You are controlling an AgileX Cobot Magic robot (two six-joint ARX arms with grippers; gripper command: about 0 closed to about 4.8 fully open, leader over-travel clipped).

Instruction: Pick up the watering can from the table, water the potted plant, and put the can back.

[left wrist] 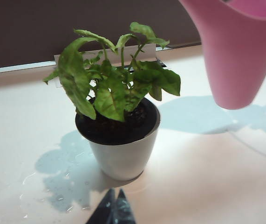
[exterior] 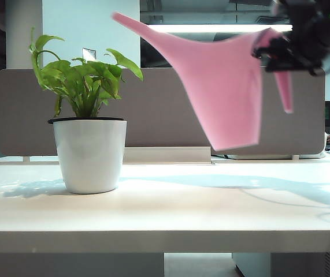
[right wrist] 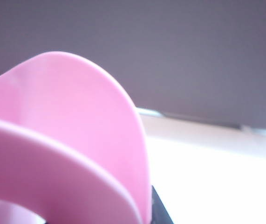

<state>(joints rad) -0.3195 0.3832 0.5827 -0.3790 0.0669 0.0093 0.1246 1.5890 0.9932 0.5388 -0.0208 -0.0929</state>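
Watering can [exterior: 225,86]: smooth pink plastic, tapered body, long slender pointed spout, arched handle w/ free end hanging down at right. Held in the air, well above the table [exterior: 165,208], right of centre in exterior view; base clear of the tabletop. Tilted: base faces down and slightly right, spout runs up-left, tip above the plant's right-hand leaves. Long axis on a diagonal, not upright.

Potted plant [exterior: 89,150]: round tapered white pot, thin black rim, dark soil inside, green leaves; stands upright on table, left side.

Right gripper [exterior: 277,55]: top right in exterior view, jaws pinching the can's handle.

Left gripper [left wrist: 114,210]: raised well above the table, looking down at the pot, fingertips pressed together, holding nothing.
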